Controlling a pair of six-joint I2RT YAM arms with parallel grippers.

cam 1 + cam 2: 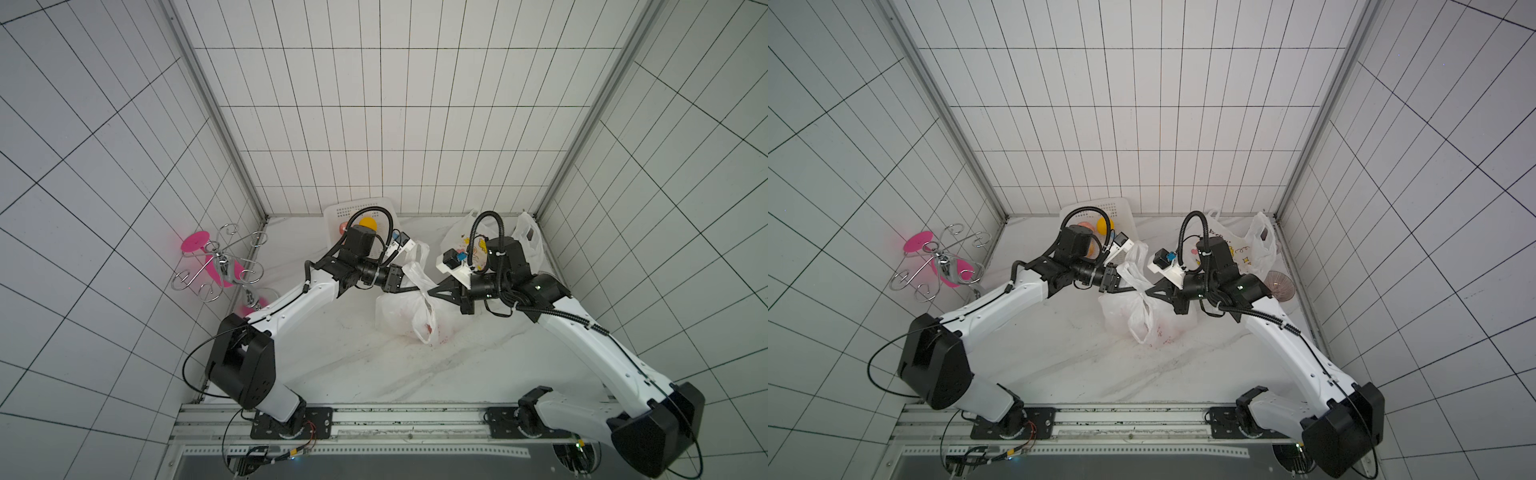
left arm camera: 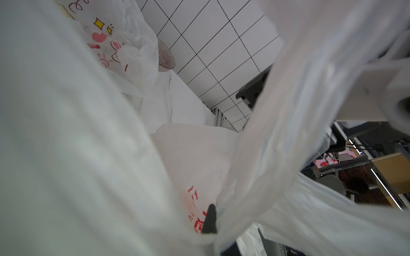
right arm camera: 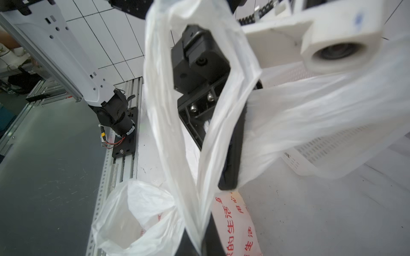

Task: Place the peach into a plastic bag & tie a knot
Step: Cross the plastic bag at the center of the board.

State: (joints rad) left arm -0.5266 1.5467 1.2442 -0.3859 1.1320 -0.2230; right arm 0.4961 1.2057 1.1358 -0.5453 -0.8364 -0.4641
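The peach (image 3: 237,199) shows only as an orange-pink blush through the film of the white plastic bag (image 1: 395,311). The bag sits slumped in the middle of the marble-patterned table (image 1: 353,374). I judge the fruit is already inside, so what you have left is the knot.

Your left gripper (image 1: 415,289) is pinched closed on one handle strip just above the bag's mouth. Your right gripper (image 1: 434,289) is pinched closed on the other, and the right wrist view shows film trapped between its fingers. The two come in from opposite sides and almost meet tip to tip. This probably keeps the mouth gathered over the peach and puts both handles within reach for crossing.

One loose handle loop (image 1: 415,255) stands up behind the grippers, and another (image 1: 428,328) drapes down the bag's front.

Further back sits a white perforated basket (image 1: 357,205) holding a yellow fruit (image 1: 369,224). Spare printed bags (image 1: 463,239) lie near the rear corner.
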